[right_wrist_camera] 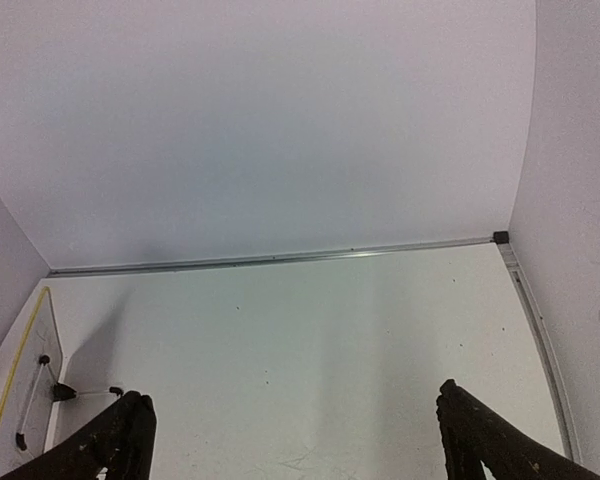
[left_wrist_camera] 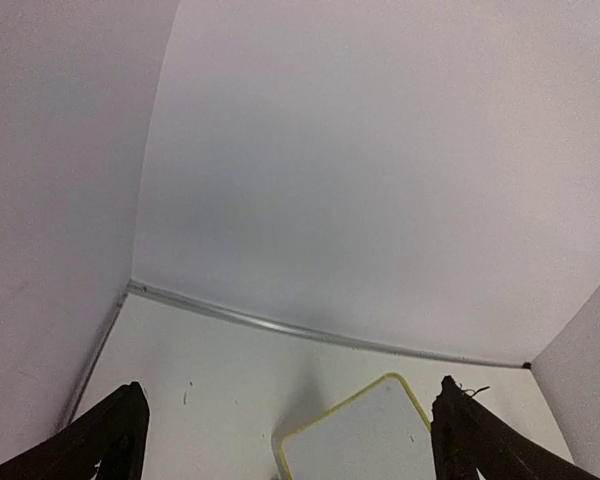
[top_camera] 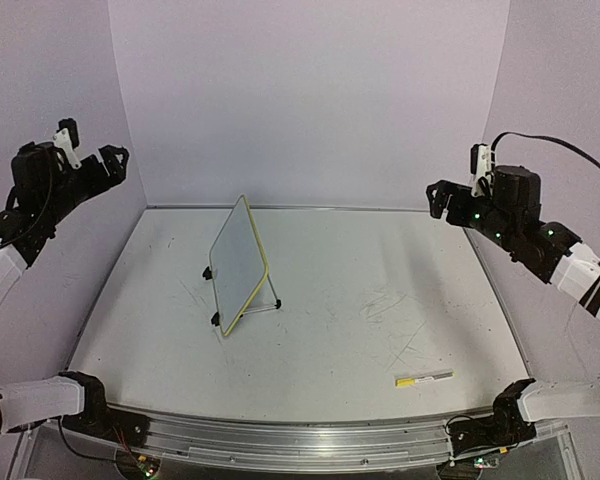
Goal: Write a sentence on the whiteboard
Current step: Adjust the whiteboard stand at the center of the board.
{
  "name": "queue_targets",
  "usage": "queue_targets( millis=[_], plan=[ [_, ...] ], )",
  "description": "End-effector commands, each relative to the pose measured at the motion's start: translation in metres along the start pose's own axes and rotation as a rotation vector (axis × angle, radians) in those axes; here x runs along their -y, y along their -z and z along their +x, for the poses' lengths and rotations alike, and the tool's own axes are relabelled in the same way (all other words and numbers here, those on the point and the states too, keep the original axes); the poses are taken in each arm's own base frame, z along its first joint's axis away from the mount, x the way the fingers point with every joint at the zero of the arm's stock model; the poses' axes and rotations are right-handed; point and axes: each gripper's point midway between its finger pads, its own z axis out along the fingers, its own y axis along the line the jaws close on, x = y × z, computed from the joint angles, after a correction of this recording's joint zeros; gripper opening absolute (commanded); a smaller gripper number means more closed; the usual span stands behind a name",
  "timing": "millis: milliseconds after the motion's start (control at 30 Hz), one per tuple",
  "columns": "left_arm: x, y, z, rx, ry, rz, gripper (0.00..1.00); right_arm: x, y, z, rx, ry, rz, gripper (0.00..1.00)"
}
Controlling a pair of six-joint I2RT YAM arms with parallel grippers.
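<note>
A small white rectangular whiteboard (top_camera: 237,262) with a thin yellow rim stands propped left of centre on the scuffed white desk (top_camera: 380,330), seemingly blank. The left fingers (left_wrist_camera: 105,440) and right fingers (right_wrist_camera: 105,440) hover raised, spread apart and empty. A slim yellowish pen-like stick (top_camera: 424,378) lies untouched; no writing is done yet.

Pale lilac walls (top_camera: 310,100), scuffed white table (top_camera: 380,320)

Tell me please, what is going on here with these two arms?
Nothing is being handled now. The left claw and the right claw hang open and empty, raised at the two sides of the table. The whiteboard stands tilted on its wire stand, left of the middle; no writing shows on it. A thin yellowish stick, perhaps a marker, lies untouched near the front right.
</note>
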Motion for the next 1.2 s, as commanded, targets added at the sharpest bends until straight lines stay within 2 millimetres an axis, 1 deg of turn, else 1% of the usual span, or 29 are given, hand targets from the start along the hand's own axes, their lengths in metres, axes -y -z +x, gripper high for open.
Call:
queue_targets(
  millis=[0, 100, 167, 233, 300, 367, 400, 433, 500, 567, 700, 767, 833, 867, 933, 1000, 1033, 1067, 1100, 1167],
  plan=[
    [-0.001, -0.019, 0.071, -0.256, 0.059, 0.044, 0.99, 0.008, -0.003, 0.000, -0.024, -0.017, 0.055, 0.98],
    [-0.007, -0.024, 0.111, -0.370, 0.096, 0.040, 0.99, 0.005, -0.008, 0.007, -0.039, -0.004, 0.038, 0.98],
    [-0.014, -0.024, 0.143, -0.459, 0.129, 0.032, 0.99, 0.004, -0.010, 0.010, -0.039, 0.000, 0.035, 0.98],
    [-0.025, -0.021, 0.178, -0.545, 0.187, -0.008, 0.98, 0.004, -0.011, 0.013, -0.038, -0.003, 0.027, 0.98],
    [-0.037, -0.014, 0.227, -0.667, 0.260, -0.052, 0.92, 0.005, -0.012, 0.013, -0.026, -0.039, 0.034, 0.98],
    [-0.040, -0.003, 0.273, -0.789, 0.308, -0.087, 0.88, -0.001, -0.012, 0.013, -0.034, -0.057, 0.003, 0.98],
    [-0.039, 0.004, 0.295, -0.839, 0.296, -0.114, 0.87, -0.006, -0.013, 0.014, -0.043, -0.059, -0.028, 0.98],
    [-0.038, 0.010, 0.312, -0.873, 0.274, -0.142, 0.87, -0.011, -0.013, 0.015, -0.053, -0.058, -0.054, 0.98],
    [-0.028, 0.021, 0.339, -0.930, 0.241, -0.171, 0.87, -0.018, -0.015, 0.019, -0.070, -0.056, -0.091, 0.98],
    [-0.024, 0.026, 0.356, -0.962, 0.204, -0.191, 0.85, -0.020, -0.017, 0.022, -0.081, -0.059, -0.103, 0.98],
    [-0.030, 0.017, 0.371, -0.969, 0.098, -0.245, 0.82, -0.022, -0.019, 0.027, -0.094, -0.066, -0.110, 0.98],
    [-0.030, 0.006, 0.366, -0.947, 0.060, -0.251, 0.78, -0.023, -0.018, 0.026, -0.092, -0.069, -0.119, 0.98],
    [-0.029, -0.006, 0.359, -0.914, 0.031, -0.260, 0.78, -0.023, -0.015, 0.026, -0.087, -0.071, -0.124, 0.98],
    [-0.027, -0.012, 0.361, -0.916, 0.027, -0.254, 0.78, -0.022, -0.014, 0.025, -0.084, -0.072, -0.122, 0.98],
    [-0.016, -0.023, 0.367, -0.934, 0.040, -0.211, 0.76, -0.021, -0.012, 0.027, -0.084, -0.074, -0.119, 0.98],
    [-0.007, -0.032, 0.382, -0.975, 0.060, -0.170, 0.73, -0.019, -0.010, 0.028, -0.083, -0.078, -0.118, 0.98],
    [-0.002, -0.035, 0.387, -0.996, 0.068, -0.147, 0.70, -0.019, -0.009, 0.029, -0.084, -0.079, -0.118, 0.98],
    [-0.001, -0.037, 0.396, -1.022, 0.065, -0.141, 0.67, -0.018, -0.009, 0.030, -0.083, -0.081, -0.115, 0.98],
    [0.001, -0.038, 0.400, -1.035, 0.063, -0.135, 0.64, -0.018, -0.008, 0.030, -0.083, -0.084, -0.115, 0.98],
    [0.003, -0.035, 0.406, -1.055, 0.055, -0.124, 0.60, -0.017, -0.007, 0.030, -0.081, -0.089, -0.113, 0.98]
  ],
)
